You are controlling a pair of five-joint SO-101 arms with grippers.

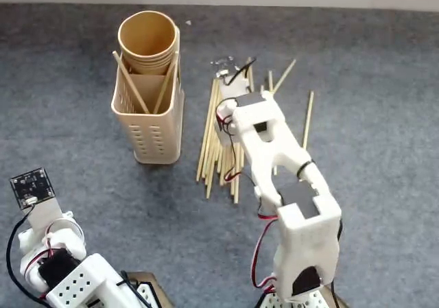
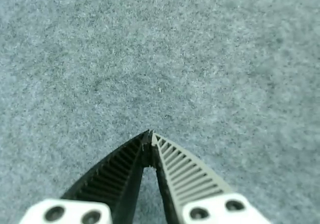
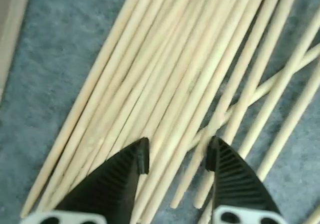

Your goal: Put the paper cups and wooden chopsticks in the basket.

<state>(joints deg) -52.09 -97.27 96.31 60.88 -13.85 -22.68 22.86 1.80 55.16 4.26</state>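
Many chopsticks (image 3: 165,59) lie under the released right claw (image 3: 178,151); left claw (image 2: 150,135) clenched.

basket (image 1: 147,123) stands left of centre on the worktop (image 1: 384,68). paper cups (image 1: 147,40) stacked in it, two chopsticks (image 1: 130,81) leaning in it too, on the cups' near side. loose chopstick pile (image 1: 214,140) lies on the worktop just right of the basket, a few strays (image 1: 309,119) further right. right gripper (image 3: 178,151) sits over the pile, jaws spread astride several sticks. left gripper (image 2: 150,138) at near left, jaws together over bare worktop.
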